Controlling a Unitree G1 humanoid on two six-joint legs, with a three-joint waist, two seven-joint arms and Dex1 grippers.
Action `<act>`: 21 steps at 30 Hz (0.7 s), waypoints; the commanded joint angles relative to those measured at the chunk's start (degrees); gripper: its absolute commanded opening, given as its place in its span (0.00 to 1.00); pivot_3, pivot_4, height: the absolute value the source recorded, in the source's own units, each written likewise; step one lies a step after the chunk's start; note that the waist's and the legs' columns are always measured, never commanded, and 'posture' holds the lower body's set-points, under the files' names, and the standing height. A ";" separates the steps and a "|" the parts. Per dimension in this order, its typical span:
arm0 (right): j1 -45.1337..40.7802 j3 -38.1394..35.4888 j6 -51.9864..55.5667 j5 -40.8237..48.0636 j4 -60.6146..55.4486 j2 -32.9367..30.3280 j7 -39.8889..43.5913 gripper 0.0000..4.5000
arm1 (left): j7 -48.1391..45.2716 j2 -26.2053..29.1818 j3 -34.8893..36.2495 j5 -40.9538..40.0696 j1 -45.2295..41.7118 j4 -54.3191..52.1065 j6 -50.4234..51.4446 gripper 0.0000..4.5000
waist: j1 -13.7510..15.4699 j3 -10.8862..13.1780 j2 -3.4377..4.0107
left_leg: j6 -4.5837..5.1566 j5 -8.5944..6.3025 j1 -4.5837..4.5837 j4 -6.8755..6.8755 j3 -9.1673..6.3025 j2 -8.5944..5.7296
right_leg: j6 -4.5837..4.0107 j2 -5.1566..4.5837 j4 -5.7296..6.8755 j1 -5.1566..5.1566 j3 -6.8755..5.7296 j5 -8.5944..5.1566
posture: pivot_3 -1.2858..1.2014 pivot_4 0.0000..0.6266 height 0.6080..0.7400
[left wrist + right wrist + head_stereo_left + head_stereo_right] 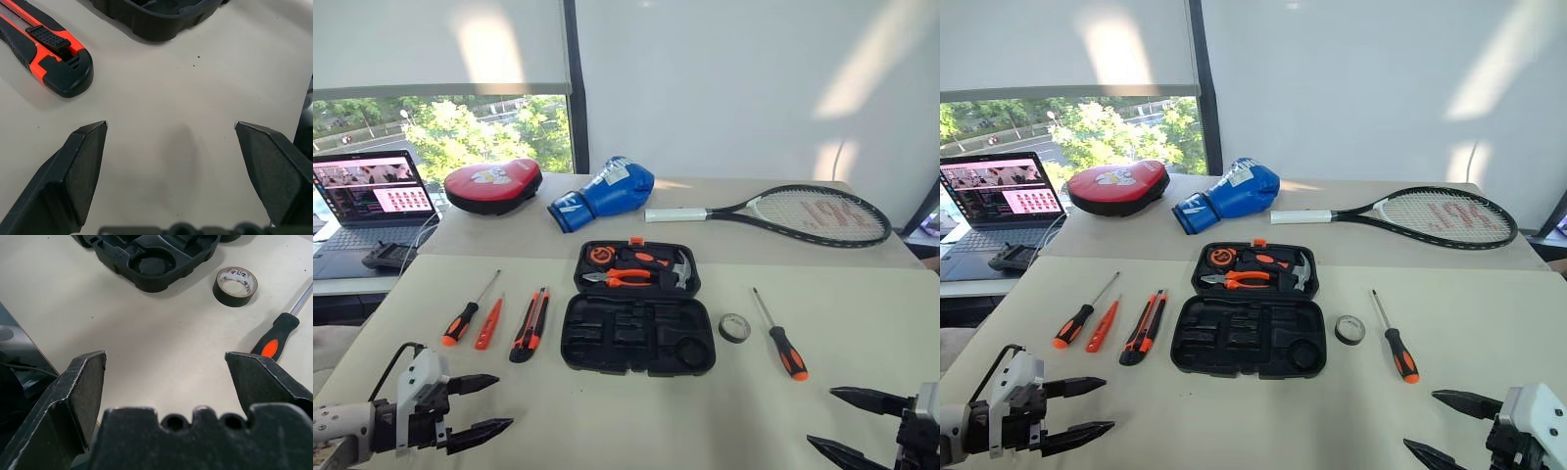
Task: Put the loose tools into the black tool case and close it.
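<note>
The black tool case (579,338) lies open mid-table, with pliers and a hammer in its far half and bare slots in its near half. Left of it lie a black-and-orange screwdriver (462,321), a slim orange screwdriver (489,323) and a utility knife (530,325). On its right are a black tape roll (734,327) and another screwdriver (783,343). My left gripper (504,402) hovers open near the table's front left, short of the knife (49,44). At the front right my right gripper (820,416) is open, facing the tape roll (235,283).
Along the back of the table lie a red oval pad (492,184), a blue boxing glove (604,193) and a tennis racket (793,212). On a lower desk to the left stand an open laptop (372,196) and a small black device (386,257).
</note>
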 commanded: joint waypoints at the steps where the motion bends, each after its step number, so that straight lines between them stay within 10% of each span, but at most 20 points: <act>1: -4.09 1.93 -2.60 2.27 -2.66 1.05 -2.56 1.00 | 4.58 -2.09 2.40 -2.38 -2.59 -0.43 1.77 1.00 | 0.00 0.00 0.00 | 0.00 0.00 0.00 0.00 0.00 0.00 | 0.00 0.00 0.00 0.00 0.00 0.00 | 0.52 0.24 1.00; 10: -24.08 11.64 4.58 20.18 -9.55 -5.92 -9.17 1.00 | 29.16 -2.56 9.84 -8.24 -19.46 3.06 22.37 1.00 | -0.19 0.10 -0.07 | -0.16 0.11 0.07 -0.02 -0.06 0.10 | 0.37 0.20 0.09 0.20 -0.07 0.36 | 0.52 0.24 1.00; 21: -31.97 17.40 5.07 20.56 -8.81 -10.54 -9.84 1.00 | 34.77 8.91 -6.21 1.93 -33.74 16.21 38.72 0.88 | -0.08 0.12 -0.32 | -0.29 0.06 -0.27 -0.06 0.00 -0.23 | 0.11 0.12 0.03 -0.10 -0.40 0.51 | 0.52 0.24 1.00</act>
